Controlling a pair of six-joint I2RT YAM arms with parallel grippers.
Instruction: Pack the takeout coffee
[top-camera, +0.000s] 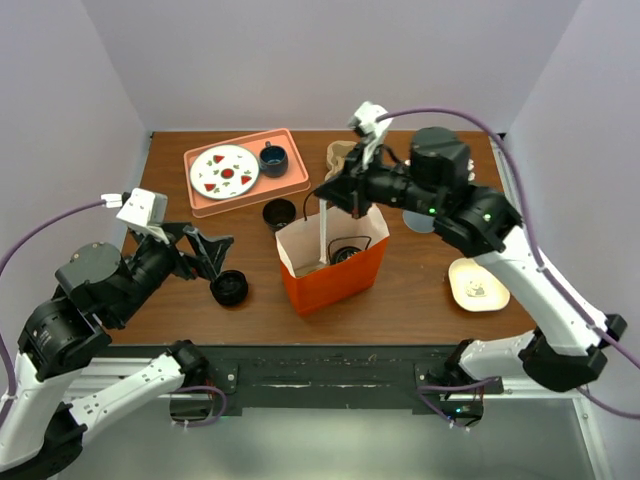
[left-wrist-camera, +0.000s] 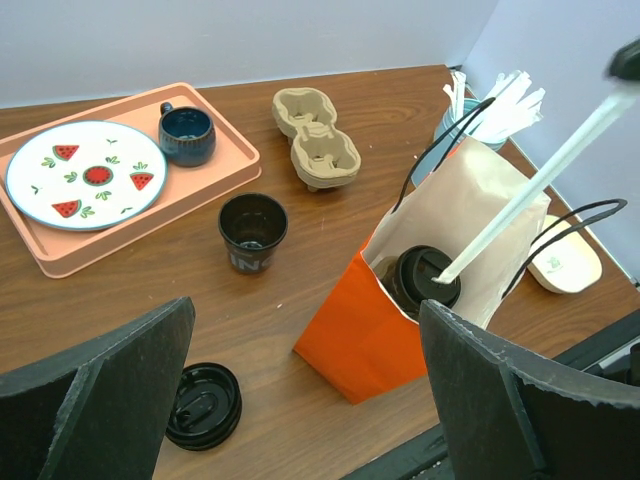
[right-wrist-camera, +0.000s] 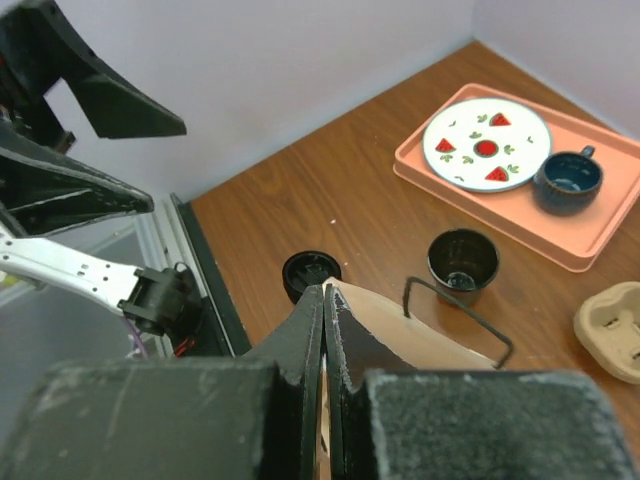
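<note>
Left wrist view is showing the takeout coffee (left-wrist-camera: 424, 282) sitting in the orange bag (left-wrist-camera: 360, 345), probably light and crushable, wanting a grip below its lid (left-wrist-camera: 412, 268). The right hand (top-camera: 352, 200) is pinching a straw (left-wrist-camera: 530, 185), and the left hand (left-wrist-camera: 307, 325) is gaping wide.

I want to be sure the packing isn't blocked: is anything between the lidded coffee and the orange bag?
Nothing visible. The coffee already stands inside the orange bag. Only a white straw, pinched in the right gripper, slants down into the bag's open top, its tip at the cup's lid.
</note>
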